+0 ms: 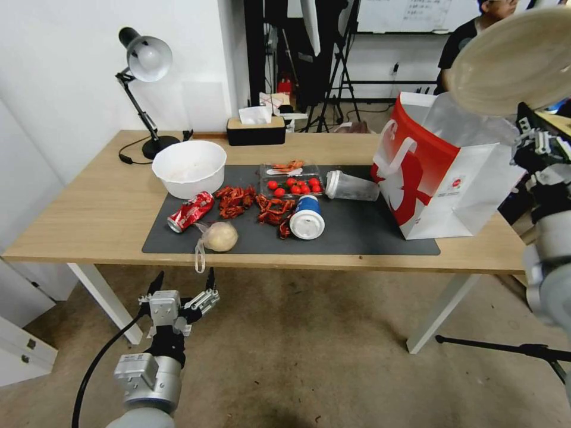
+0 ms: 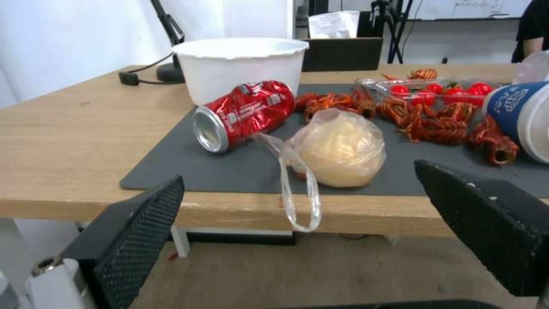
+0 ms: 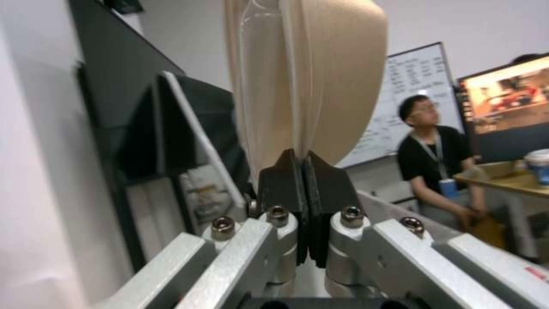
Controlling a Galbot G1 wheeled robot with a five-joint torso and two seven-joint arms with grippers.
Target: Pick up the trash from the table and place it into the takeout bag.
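Note:
My right gripper (image 1: 523, 116) (image 3: 301, 156) is shut on the rim of the beige round lid (image 1: 514, 59) (image 3: 320, 73) and holds it high over the open red-and-white takeout bag (image 1: 440, 172) at the table's right end. On the dark mat (image 1: 357, 238) lie the crushed red can (image 1: 190, 211) (image 2: 243, 113), the clear bag with a beige lump (image 1: 219, 236) (image 2: 340, 148), the blue-and-white cup (image 1: 307, 217) (image 2: 520, 116) and a clear plastic container (image 1: 351, 185). My left gripper (image 1: 184, 276) (image 2: 298, 171) is open just in front of the table's front edge, facing the lump bag.
A white bowl (image 1: 190, 166), red crayfish shells (image 1: 256, 205) and a clear tray of tomatoes (image 1: 291, 181) share the mat. A desk lamp (image 1: 146, 65) and a black tissue box (image 1: 256, 131) stand at the back of the light-wood table (image 1: 89, 220). The lump bag's loop hangs over the front edge.

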